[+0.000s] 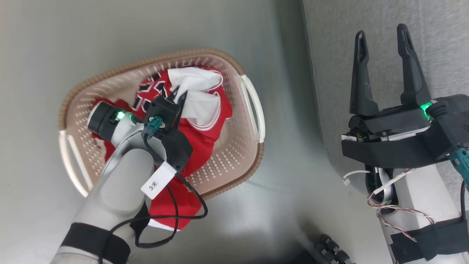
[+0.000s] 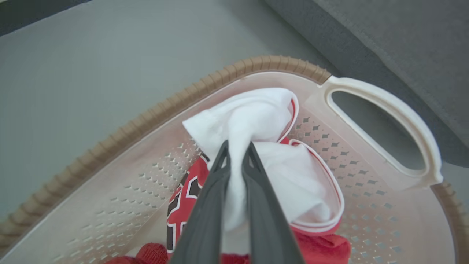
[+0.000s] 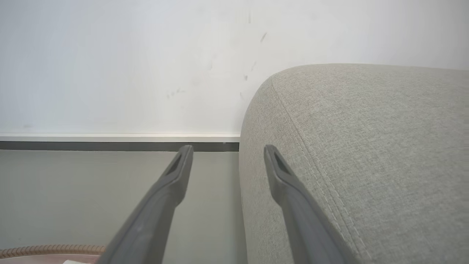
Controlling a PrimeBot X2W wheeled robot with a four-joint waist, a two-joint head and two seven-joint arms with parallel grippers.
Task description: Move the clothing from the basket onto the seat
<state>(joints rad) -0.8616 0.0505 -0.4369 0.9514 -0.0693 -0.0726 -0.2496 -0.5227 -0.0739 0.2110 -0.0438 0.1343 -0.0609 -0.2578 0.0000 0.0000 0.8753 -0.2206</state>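
Head view: centre-left, the left gripper (image 1: 179, 96) pinches the clothing (image 1: 205, 124) in the basket (image 1: 110, 75); upper right, the right gripper (image 1: 381, 32) stands spread, empty, by the seat (image 1: 329, 55). Left wrist view: its fingers (image 2: 212, 190) clench the clothing's white fold mid-frame. Right wrist view: parted fingers (image 3: 172, 179), lower centre, beside the seat's rounded edge.

We find the basket (image 1: 231, 157) standing on the floor (image 1: 55, 44) to the left of the seat (image 1: 329, 44), near it but not touching, with a strip of floor between the two. The clothing (image 1: 205, 128) lies heaped in the basket, one end trailing over the near rim to the outside. The left gripper (image 1: 180, 93) reaches down inside the basket with a fold of the clothing pinched between its fingers, while the right gripper (image 1: 381, 31) hangs over the seat's left edge, well apart from the basket, and a wall (image 3: 110, 66) stands behind floor and seat.
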